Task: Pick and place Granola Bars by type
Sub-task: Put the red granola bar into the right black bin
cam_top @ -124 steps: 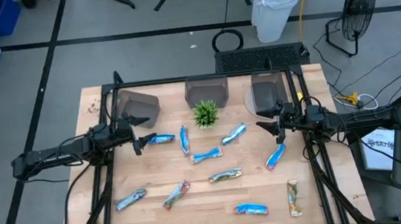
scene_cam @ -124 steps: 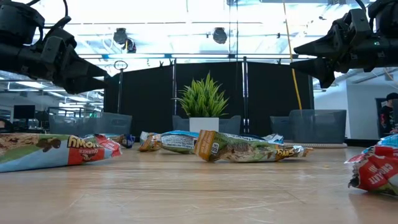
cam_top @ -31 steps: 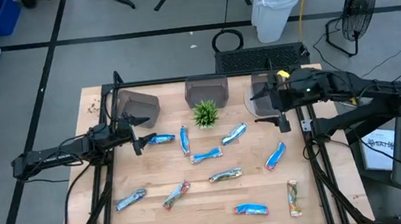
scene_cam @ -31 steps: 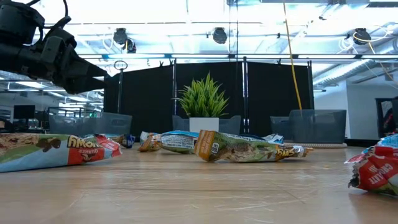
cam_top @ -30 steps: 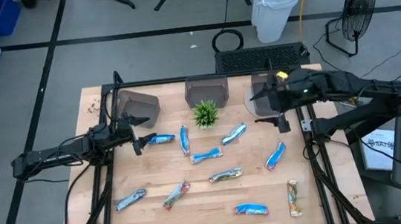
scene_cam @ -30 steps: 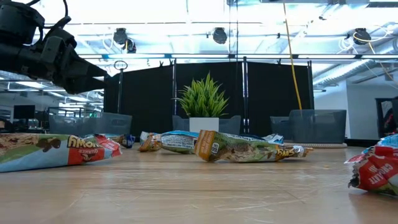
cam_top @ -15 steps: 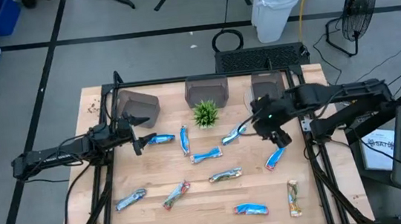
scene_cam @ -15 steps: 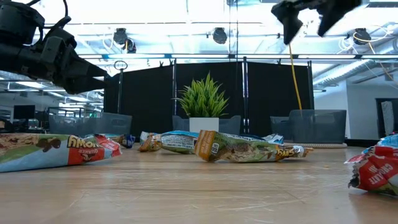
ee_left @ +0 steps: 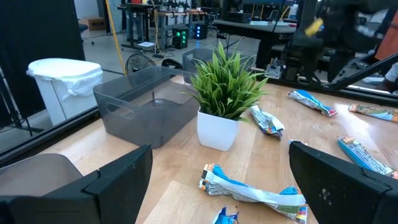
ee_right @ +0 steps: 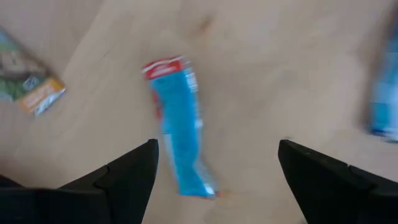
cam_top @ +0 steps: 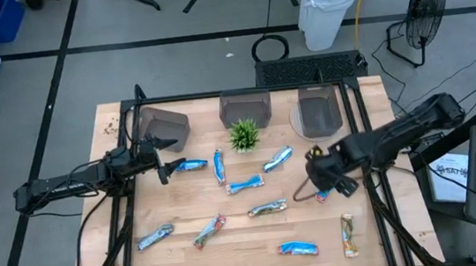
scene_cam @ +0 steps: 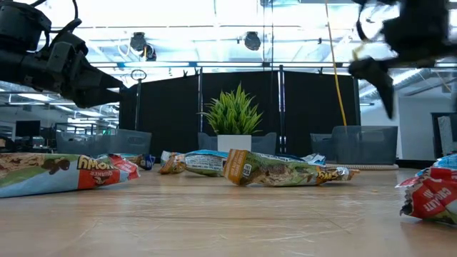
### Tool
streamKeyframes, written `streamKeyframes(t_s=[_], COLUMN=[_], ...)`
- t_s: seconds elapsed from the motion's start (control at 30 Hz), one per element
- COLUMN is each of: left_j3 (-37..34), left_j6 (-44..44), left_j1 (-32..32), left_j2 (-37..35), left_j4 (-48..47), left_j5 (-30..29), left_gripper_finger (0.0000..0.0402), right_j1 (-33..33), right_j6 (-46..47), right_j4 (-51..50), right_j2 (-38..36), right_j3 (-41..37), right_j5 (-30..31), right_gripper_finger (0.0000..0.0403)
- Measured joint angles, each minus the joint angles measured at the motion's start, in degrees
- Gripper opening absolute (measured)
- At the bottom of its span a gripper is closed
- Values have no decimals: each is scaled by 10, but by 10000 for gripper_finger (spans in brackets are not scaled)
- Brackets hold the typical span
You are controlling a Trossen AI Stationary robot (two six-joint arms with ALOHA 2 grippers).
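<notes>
The right gripper (cam_top: 321, 188) has swung away from the grey bins and now hangs low over a blue-wrapped bar (ee_right: 181, 127), well to the right of the small potted plant (cam_top: 243, 134). A second ago it was up beside the right-hand bin (cam_top: 319, 111); that move looks like the start of a pick, with nothing sorted yet. Its jaws stand wide, empty, straddling the bar in the right wrist view, one dark finger on either side and neither touching the wrapper.

The left gripper (cam_top: 160, 163) has not stirred: it waits to the plant's left, jaws wide, just beside another blue bar (cam_top: 192, 164).

The rest of the granola bars lie scattered over the wooden surface (cam_top: 233, 257) in front of the plant, a tan-and-green one (cam_top: 267, 208) among the blue.

From above, the right arm covers most of its target, so only the wrist camera shows the bar lying lengthwise between the fingers, red end away from the wrist. The low view adds height: the right gripper (scene_cam: 382, 71) is clear of the surface, so a further descent seems needed before closing. The left wrist view shows the plant (ee_left: 225, 93) in its white pot and two bins behind it, both apparently empty.
</notes>
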Motion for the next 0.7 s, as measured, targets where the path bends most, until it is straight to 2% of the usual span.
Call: streamKeyframes(t_s=[0.17,0.33,0.53,0.7], left_j3=[0,0,0,0], left_j6=[0,0,0,0], left_j1=[0,0,0,0], left_j2=[0,0,0,0], left_j4=[0,0,0,0], left_j5=[0,0,0,0], left_gripper_finger=[374,374,374,374], right_j1=[50,79,86,86], right_j6=[25,25,23,20], right_j4=[51,83,110,121], right_j2=[0,0,0,15], right_j3=[-64,-95,-108,-118], right_j5=[28,27,56,56], right_gripper_finger=[319,319,319,319])
